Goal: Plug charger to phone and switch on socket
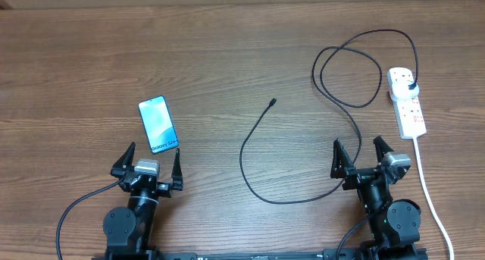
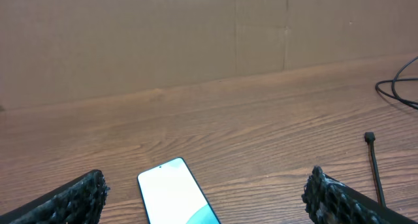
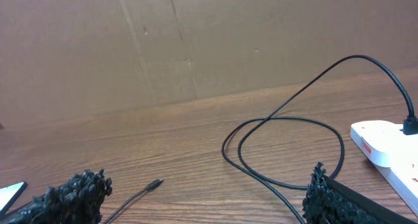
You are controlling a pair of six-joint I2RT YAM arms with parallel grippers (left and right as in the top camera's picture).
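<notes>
A brown wood-grain table (image 1: 227, 55) fills the overhead view. One charger (image 1: 242, 150) lies on it, a long thin black cable. It coils in loose loops at the upper right of the frame, sweeps down past the right gripper and curves back up to the centre. One socket (image 1: 407, 101) lies along the right edge. It is a white elongated strip with small red marks too fine to count, and its thick white cord runs to the lower right. The charger's black plug (image 1: 410, 86) sits in its upper outlet. One phone (image 1: 158, 125) lies flat at centre left with its light blue-teal screen up, apart from the cable. There are two grippers at the bottom. The left gripper (image 1: 152, 151) is just below the phone and the right gripper (image 1: 357, 143) is at lower right, and both are spread wide and hold nothing. The small connector tip (image 1: 273, 102) rests free at the centre.
</notes>
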